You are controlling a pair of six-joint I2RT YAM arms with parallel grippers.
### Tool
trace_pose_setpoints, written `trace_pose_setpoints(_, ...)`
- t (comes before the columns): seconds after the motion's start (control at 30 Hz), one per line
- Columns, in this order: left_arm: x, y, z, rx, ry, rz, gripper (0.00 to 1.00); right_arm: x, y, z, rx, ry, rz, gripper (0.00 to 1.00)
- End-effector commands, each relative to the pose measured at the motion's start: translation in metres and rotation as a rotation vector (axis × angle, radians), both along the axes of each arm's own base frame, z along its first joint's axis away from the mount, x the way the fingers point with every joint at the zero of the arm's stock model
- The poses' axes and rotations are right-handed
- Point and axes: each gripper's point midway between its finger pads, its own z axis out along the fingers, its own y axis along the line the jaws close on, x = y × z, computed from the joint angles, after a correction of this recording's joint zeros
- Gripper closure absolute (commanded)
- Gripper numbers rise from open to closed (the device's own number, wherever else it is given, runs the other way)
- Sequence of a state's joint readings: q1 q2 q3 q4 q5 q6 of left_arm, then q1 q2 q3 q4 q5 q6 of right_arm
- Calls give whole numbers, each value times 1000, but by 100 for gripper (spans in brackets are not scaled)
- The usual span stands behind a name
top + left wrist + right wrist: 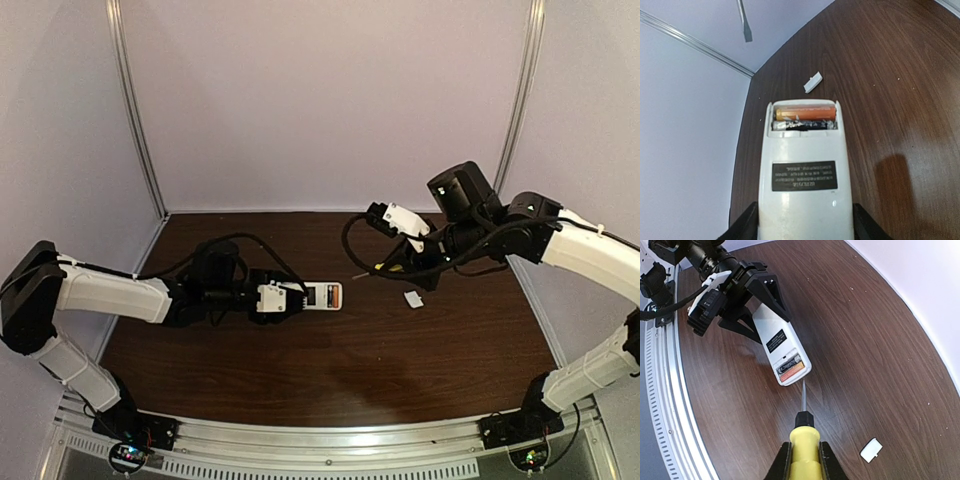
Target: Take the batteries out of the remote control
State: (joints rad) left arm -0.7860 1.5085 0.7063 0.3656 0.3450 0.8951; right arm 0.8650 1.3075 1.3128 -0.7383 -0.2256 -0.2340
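Remote control (805, 200) pinched steady between left fingers (746, 227), batteries (804, 118) exposed; right fingers (783, 462) clamp screwdriver (804, 437), aimed to pry.

The desk (300, 350) is dark brown wood grain, smooth with a faint sheen. The remote control (805, 210) is smooth white plastic, lightly glossy and a little yellowed and scuffed near its lower end, and it carries a matt black label printed in pale letters. Of the batteries (805, 112), one has a glossy orange-copper metallic wrap and the other a dark wrap with silvery print. The cover piece (871, 450) is plain white plastic. The screwdriver (804, 452) has a smooth yellow plastic handle, a black collar and a thin, dull grey metal shaft. The left fingers (767, 290) and right fingers (782, 462) look like matt black plastic. The rail (660, 405) is ribbed pale metal.
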Motion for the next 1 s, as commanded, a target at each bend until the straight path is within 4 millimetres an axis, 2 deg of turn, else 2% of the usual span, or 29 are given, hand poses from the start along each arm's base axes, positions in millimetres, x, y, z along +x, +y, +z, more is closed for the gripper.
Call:
trace_pose_setpoints(0.0, 2, -3, 19, -55, -3, -4, 100, -3, 6, -1, -58, -45, 30, 100)
trace_pose_setpoints(0.37, 1, -5, 15, -32, 38, -10, 100, -7, 25, -2, -99, -90, 73, 100)
trace_pose_setpoints(0.57, 0, -7, 11, -25, 65, -20, 100, -8, 33, -10, -123, -101, 89, 100)
trace_pose_setpoints(0.97, -9, -10, 7, -7, 118, -64, 100, -3, 36, -10, -140, -136, 81, 100)
